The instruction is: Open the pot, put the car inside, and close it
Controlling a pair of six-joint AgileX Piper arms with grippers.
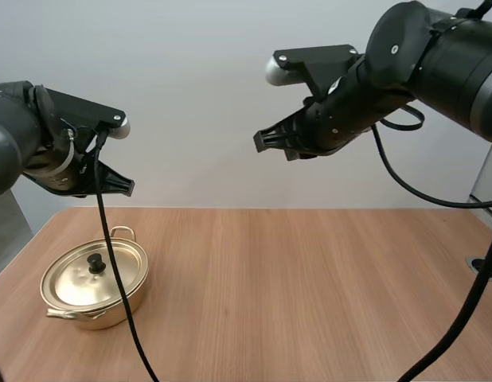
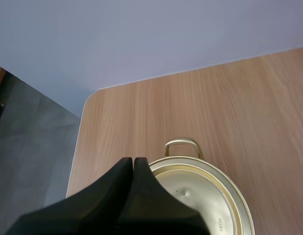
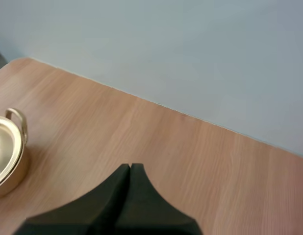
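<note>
A lidded golden pot (image 1: 87,318) sits on the counter (image 1: 310,286) just below the left claw (image 1: 125,188), whose fingers are pressed together. The right claw (image 1: 262,142), also closed, hangs well apart.

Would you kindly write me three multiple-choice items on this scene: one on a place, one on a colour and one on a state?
1. Where on the table does the pot stand?
A. on the robot's left side
B. in the middle
C. on the robot's right side

2. What colour is the pot?
A. red
B. blue
C. gold

3. How does the lid lie?
A. flat on the table
B. on the pot
C. tilted against the pot's side

Answers:
1 A: the high view shows it near the raised left tool.
2 C: its wall and handles shine gold.
3 B: the lid, black knob up, covers the pot.
</note>
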